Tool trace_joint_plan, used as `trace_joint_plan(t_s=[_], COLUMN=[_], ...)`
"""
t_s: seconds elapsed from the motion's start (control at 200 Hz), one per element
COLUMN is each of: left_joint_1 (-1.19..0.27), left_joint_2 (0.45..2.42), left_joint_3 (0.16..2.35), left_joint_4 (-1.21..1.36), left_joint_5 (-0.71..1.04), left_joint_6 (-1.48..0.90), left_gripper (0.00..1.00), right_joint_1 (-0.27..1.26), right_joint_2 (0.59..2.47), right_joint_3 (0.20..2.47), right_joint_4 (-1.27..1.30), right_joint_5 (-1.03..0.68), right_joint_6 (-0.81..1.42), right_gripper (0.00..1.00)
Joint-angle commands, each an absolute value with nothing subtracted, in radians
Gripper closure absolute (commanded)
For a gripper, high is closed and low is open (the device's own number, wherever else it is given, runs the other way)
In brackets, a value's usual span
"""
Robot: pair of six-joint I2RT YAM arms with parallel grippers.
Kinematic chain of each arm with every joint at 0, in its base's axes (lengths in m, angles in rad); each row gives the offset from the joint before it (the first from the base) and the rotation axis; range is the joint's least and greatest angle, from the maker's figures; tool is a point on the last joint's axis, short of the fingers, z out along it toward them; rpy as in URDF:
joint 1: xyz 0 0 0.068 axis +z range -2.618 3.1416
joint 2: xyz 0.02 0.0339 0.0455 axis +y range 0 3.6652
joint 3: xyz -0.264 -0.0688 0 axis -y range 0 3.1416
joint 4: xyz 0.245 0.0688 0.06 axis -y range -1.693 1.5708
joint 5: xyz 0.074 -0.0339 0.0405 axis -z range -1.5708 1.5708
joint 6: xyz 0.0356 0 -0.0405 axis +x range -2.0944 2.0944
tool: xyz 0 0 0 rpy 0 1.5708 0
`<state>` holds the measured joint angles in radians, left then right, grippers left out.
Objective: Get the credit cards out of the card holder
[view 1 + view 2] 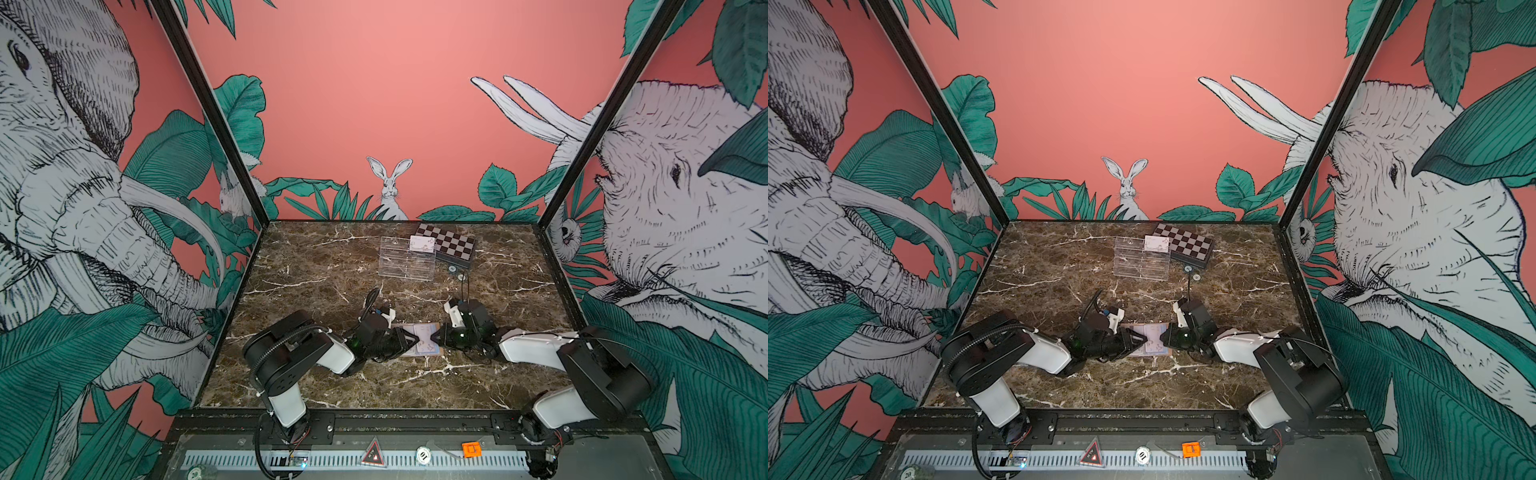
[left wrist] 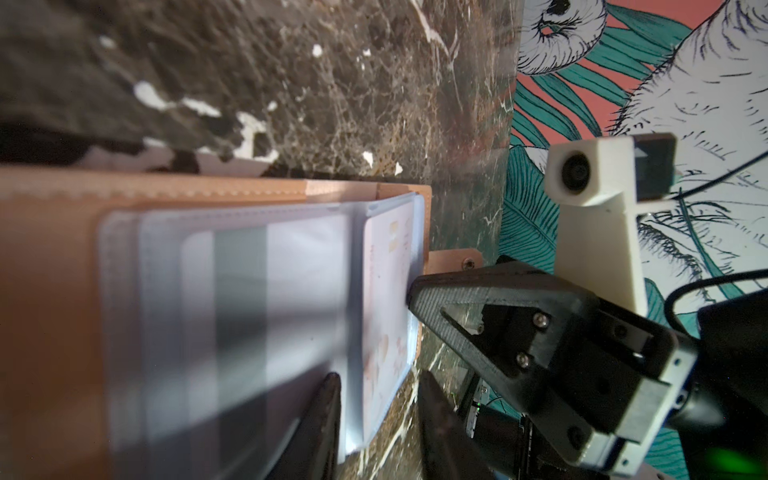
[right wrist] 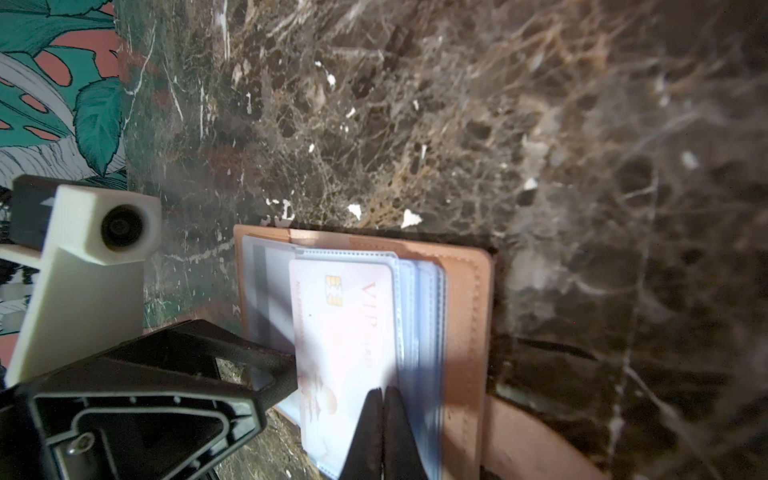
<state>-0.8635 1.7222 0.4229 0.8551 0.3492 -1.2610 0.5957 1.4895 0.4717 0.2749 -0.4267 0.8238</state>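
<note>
Left arm (image 1: 332,353) low, jaws apart astride card holder (image 3: 465,316) sleeve; right arm (image 1: 528,343) low, jaws together over it.

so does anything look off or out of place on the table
Nothing looks spilled or damaged. The card holder lies open; one white card sits at the far corner of the clear tray, by the checkered box.

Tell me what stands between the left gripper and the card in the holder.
Only the clear sleeve around the card. The left gripper sits at that sleeve's edge, jaws open either side; the shut right gripper rests on the card holder from the opposite side, outside the jaws.
</note>
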Motion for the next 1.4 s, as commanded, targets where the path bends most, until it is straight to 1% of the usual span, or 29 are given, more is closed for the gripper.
trace_joint_plan(t_s=[0.0,0.305,0.595,1.04,1.135,1.395], left_joint_1=[-0.871,-0.871,-0.871,-0.873,-0.873,-0.877], left_joint_2=[1.747,1.774,1.778,1.802,1.807,1.811], left_joint_3=[0.4,0.368,0.37,0.391,0.393,0.404], left_joint_4=[0.89,0.961,0.972,0.993,0.994,0.995], left_joint_5=[0.328,0.307,0.312,0.329,0.33,0.344], left_joint_6=[-1.28,-1.302,-1.299,-1.3,-1.3,-1.289], left_gripper=[0.68,0.77,0.86,0.89,0.94,0.97], right_joint_1=[0.601,0.601,0.601,0.601,0.601,0.601], right_joint_2=[1.527,1.515,1.518,1.516,1.515,1.515], right_joint_3=[0.446,0.451,0.453,0.447,0.447,0.446], right_joint_4=[0.261,0.239,0.245,0.245,0.245,0.245], right_joint_5=[-0.419,-0.412,-0.414,-0.419,-0.418,-0.422], right_joint_6=[0.836,0.827,0.828,0.825,0.825,0.825], right_gripper=[0.98,0.98,0.99,0.99,0.99,0.99])
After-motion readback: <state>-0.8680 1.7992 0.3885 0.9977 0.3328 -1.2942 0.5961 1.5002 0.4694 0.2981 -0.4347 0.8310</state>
